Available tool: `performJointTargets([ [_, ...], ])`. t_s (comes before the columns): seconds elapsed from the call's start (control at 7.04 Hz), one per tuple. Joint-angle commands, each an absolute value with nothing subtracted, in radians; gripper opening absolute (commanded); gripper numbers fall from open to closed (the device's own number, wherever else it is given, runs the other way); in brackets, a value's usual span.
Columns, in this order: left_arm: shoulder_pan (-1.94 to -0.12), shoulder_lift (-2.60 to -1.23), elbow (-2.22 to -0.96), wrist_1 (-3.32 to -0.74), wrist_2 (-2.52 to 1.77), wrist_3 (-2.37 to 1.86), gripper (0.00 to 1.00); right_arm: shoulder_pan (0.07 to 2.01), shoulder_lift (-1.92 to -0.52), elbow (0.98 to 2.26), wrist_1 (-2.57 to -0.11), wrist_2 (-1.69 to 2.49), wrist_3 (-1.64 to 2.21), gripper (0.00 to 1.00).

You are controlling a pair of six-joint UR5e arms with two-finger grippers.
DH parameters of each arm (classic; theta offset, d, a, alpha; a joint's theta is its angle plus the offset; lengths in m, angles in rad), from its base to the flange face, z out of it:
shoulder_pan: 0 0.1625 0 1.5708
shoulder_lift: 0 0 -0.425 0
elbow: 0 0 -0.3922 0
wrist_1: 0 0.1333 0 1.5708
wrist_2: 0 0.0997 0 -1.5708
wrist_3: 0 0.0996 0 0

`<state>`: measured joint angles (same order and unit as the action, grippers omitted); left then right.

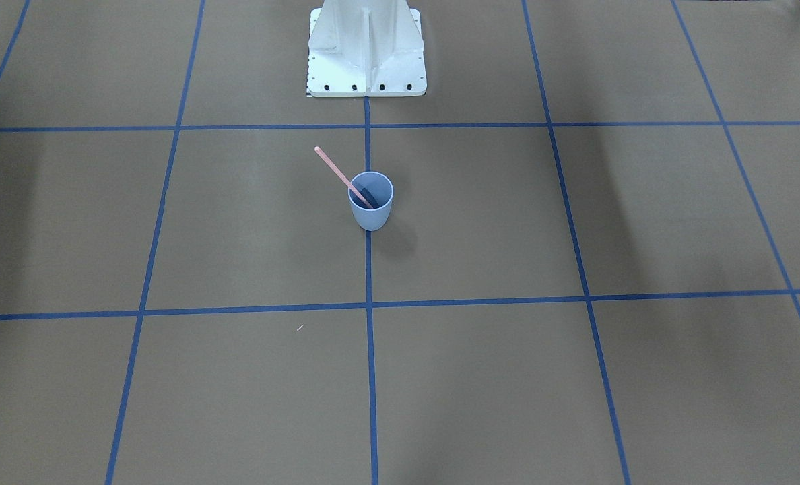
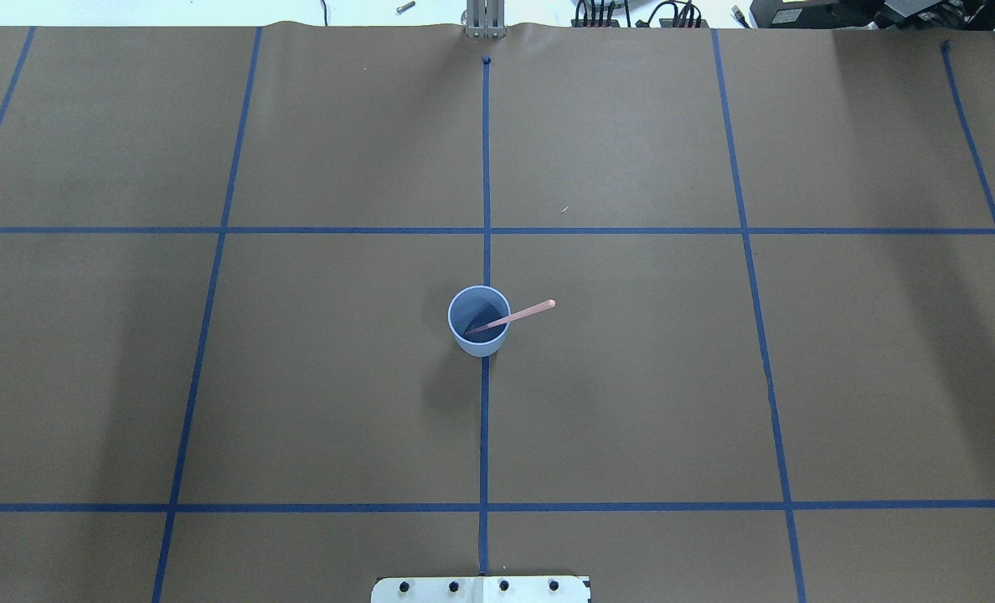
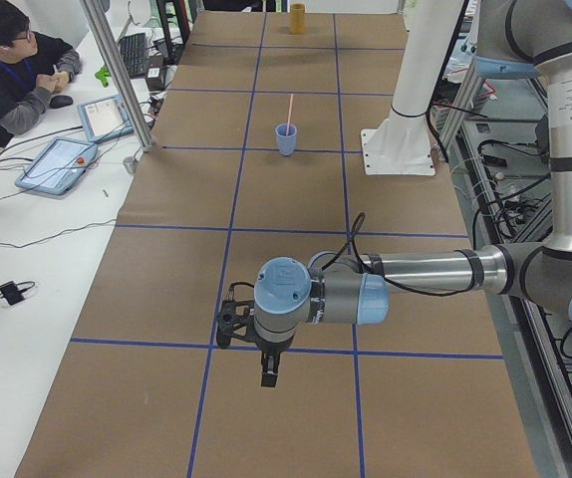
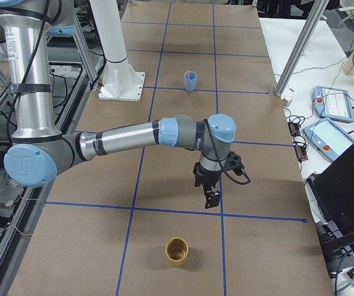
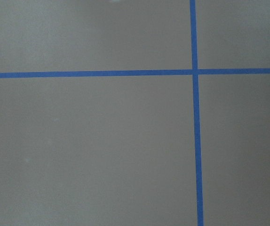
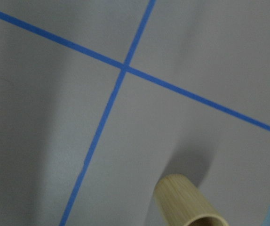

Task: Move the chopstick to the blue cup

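Note:
The blue cup stands upright near the table's middle, on a blue tape line. The pale pink chopstick leans inside it, its upper end sticking out over the rim. Both also show in the overhead view, the cup and the chopstick, and in the left view, the cup. My left gripper hangs over the table far from the cup, and I cannot tell its state. My right gripper hangs far from the cup at the other end, and I cannot tell its state either.
A bamboo-coloured cup stands near my right gripper and shows in the right wrist view. The white robot base stands behind the blue cup. An operator sits at a side desk with tablets.

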<state>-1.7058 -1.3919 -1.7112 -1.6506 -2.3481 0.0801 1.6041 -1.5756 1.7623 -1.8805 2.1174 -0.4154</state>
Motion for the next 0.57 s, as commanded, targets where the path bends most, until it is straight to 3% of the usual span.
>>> performJointTargets([
  [0.0,-1.706,-1.39,-1.71,-1.652,-2.347,0.087,0.98,1.682,-1.656,1.761,-1.882,2.117,-0.413,1.0],
  [0.43,-1.706,-1.37,-1.703,-1.66,-2.359,0.086,0.98,1.715,-1.7,1.769,-1.838,2.135,-0.399,1.0],
])
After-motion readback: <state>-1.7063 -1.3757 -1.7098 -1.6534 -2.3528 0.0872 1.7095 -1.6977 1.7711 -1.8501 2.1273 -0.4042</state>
